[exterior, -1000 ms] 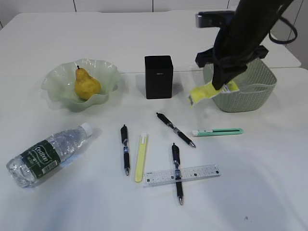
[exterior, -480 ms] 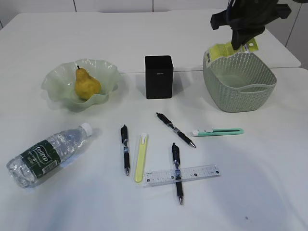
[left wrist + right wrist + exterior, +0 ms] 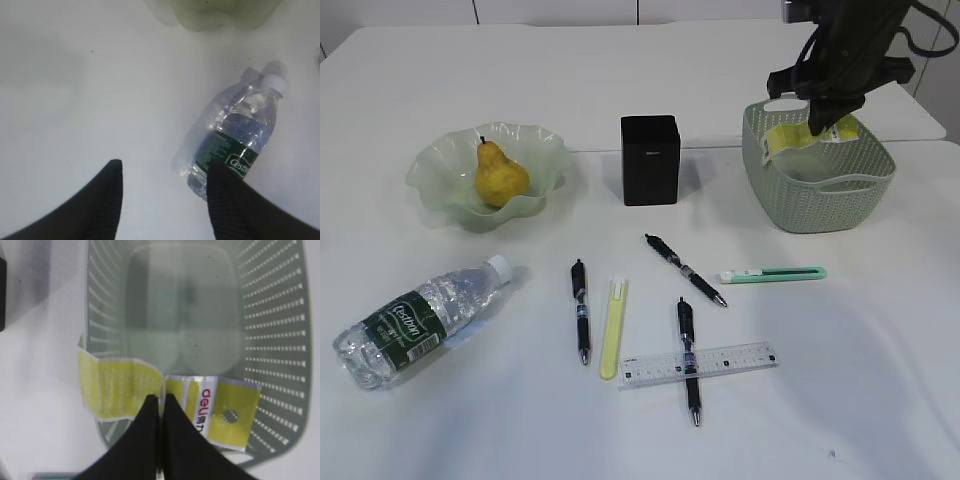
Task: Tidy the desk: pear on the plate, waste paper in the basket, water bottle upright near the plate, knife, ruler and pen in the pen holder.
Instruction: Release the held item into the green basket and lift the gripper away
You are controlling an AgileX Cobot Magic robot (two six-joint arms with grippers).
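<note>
Now: paper above the basket

The right gripper [image 3: 161,399] pinches the paper [image 3: 125,387], one end hanging outside the basket [image 3: 270,340] rim; released here, it may catch there. The left gripper [image 3: 162,172] hangs half open, empty, beside the bottle [image 3: 240,145].

Looking straight down into the basket [image 3: 200,300], sage green, perforated walls on every side, smooth floor bare. Right end effector [image 3: 161,405] pinched tight, both dark fingers [image 3: 145,430] pressed together on the middle of the waste paper [image 3: 120,390]. Yellow strip stretched across the near part of the basket's opening, held above the floor. Left end hanging out over the basket's left rim, above the white table [image 3: 40,390]. Right end flat inside, red "deli" lettering and a small punched hole showing. Dark object clipped at the far left edge, unidentifiable.
</note>
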